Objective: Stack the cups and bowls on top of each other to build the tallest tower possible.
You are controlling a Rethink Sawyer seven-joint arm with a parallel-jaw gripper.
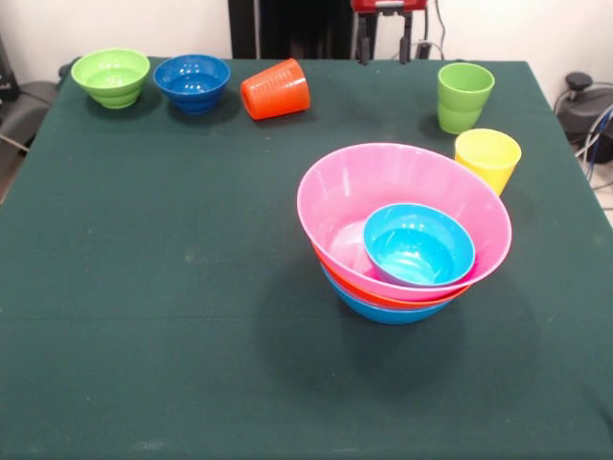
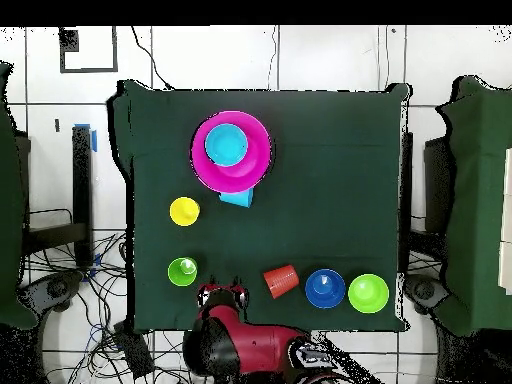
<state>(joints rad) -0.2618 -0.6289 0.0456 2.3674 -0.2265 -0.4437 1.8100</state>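
Gripper [image 2: 224, 292] hangs retracted, apparently wide and empty; next pick is the green cup [image 1: 465, 96] beside it, bound for the tower [image 1: 404, 230].

A dark green table in a pale, tiled room.

The green cloth-covered table [image 1: 144, 316] fills the front view, running back to a plain white wall [image 1: 134, 24] with a dark panel [image 1: 287, 27] standing against it at centre. From overhead, the floor [image 2: 330, 58] is white tile with dark grout lines, a black-outlined square [image 2: 88, 48] marked on it, and tangled cables [image 2: 75, 290] trailing beside the table's edge.
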